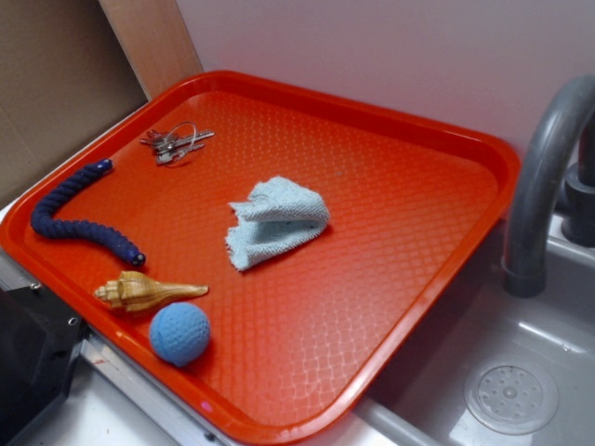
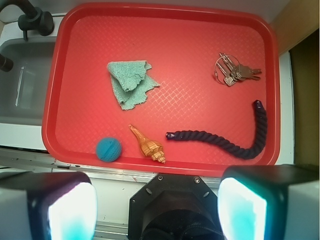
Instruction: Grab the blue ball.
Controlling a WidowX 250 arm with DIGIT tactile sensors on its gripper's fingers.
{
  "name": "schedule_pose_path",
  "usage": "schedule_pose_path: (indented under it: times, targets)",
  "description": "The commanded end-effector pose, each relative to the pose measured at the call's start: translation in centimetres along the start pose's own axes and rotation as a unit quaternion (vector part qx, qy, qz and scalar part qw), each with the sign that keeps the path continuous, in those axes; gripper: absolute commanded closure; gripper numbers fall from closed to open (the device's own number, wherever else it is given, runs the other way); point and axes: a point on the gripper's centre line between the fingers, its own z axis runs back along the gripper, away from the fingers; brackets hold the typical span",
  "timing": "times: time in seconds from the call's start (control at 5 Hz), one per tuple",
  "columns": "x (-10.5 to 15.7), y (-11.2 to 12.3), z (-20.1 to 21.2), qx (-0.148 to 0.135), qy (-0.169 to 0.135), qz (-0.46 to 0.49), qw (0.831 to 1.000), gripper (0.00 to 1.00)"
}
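One blue ball (image 1: 179, 334) sits untouched near the tray's (image 1: 400, 139) front edge, just beside the shell (image 1: 144, 292). From the wrist view, the gripper (image 2: 157, 207) hangs above the tray's near edge, fingers (image 2: 70, 210) apart and empty; the whole grab remains.

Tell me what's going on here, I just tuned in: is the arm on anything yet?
Nothing is being handled yet. The gripper hangs open above the near edge of the red tray, holding nothing. The blue ball sits untouched near the tray's front rim, just beside the tan seashell. The navy rope, keys and pale blue cloth lie apart from it. The grab has not begun.
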Motion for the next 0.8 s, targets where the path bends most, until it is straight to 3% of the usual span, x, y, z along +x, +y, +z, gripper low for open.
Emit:
schedule_pose_path:
  times: [0.0,0.2,0.4,0.6]
  targets:
    - [0.0,0.0,0.0,0.0,0.0,0.0,1.0,0.0]
    - [0.4,-2.1,-5.2,0.011,0.016,0.098,0.995,0.0]
    - [0.3,-3.6,-10.0,0.013,0.01,0.193,0.981,0.0]
    - [0.1,-5.9,-14.0,-0.007,0.027,0.178,0.984,0.0]
